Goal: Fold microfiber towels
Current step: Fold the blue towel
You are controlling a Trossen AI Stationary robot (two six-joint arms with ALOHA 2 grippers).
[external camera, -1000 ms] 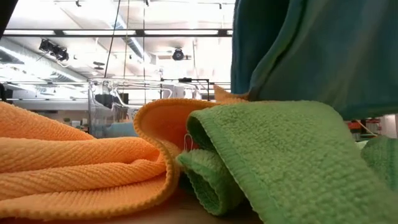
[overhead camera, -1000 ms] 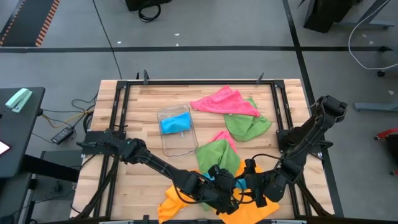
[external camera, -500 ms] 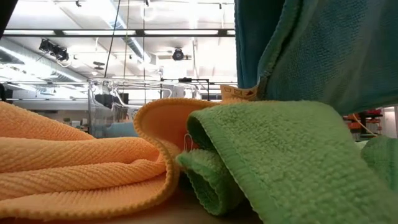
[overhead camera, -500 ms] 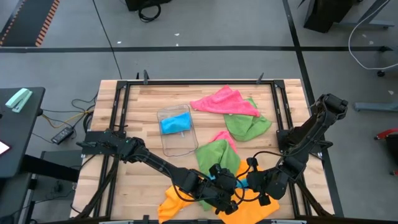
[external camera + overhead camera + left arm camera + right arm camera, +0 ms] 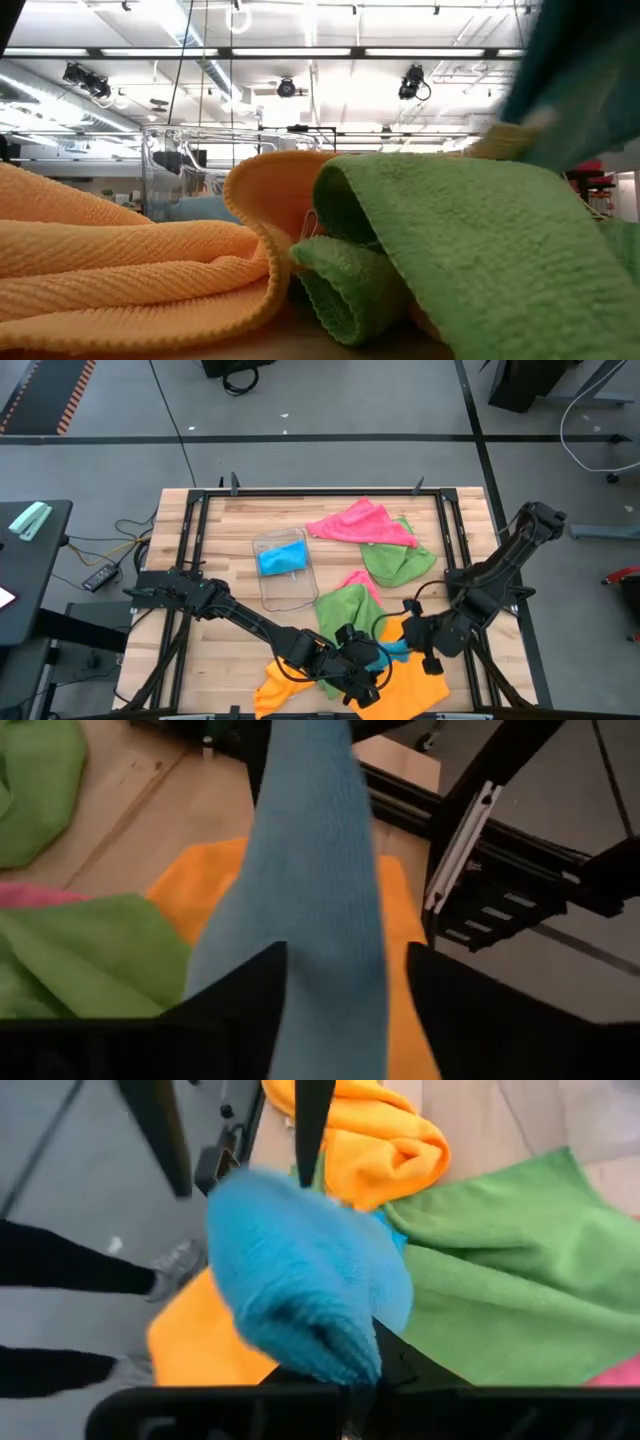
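Low centre of the high view: crumpled orange microfiber towel [image 5: 400, 685] lies at the table's near edge, spread flat toward lower right, bunched toward lower left. In the low view the same orange cloth [image 5: 110, 265] fills the left foreground in thick folds.

Left gripper [image 5: 365, 672] sits over the orange towel, low centre of the high view. In its wrist view the two dark fingers [image 5: 240, 995] stand spread, a sky-blue microfiber towel [image 5: 320, 890] running loose between them, not pinched.

Right gripper [image 5: 415, 632] is just right of it, slightly farther up the frame. Its fingers are pressed together on the sky-blue towel [image 5: 300, 1275]; a rounded fold of the cloth bulges just ahead of the fingertips. In the high view only a short blue strip [image 5: 392, 652] shows between the two grippers. In the low view the blue cloth hangs blurred in the upper right corner [image 5: 585, 80].

Mid-table, centre: rumpled green microfiber towel [image 5: 345, 610], touching the orange one, a pink cloth edge [image 5: 358, 579] peeking from its far side.

Left of that: small clear plastic tray [image 5: 270, 592] holding a folded blue cloth [image 5: 282, 558].

Far side, upper centre: pink microfiber towel [image 5: 355, 523] draped partly over a second green towel [image 5: 400, 563].

All on a light wooden table [image 5: 225, 525] with a black frame.
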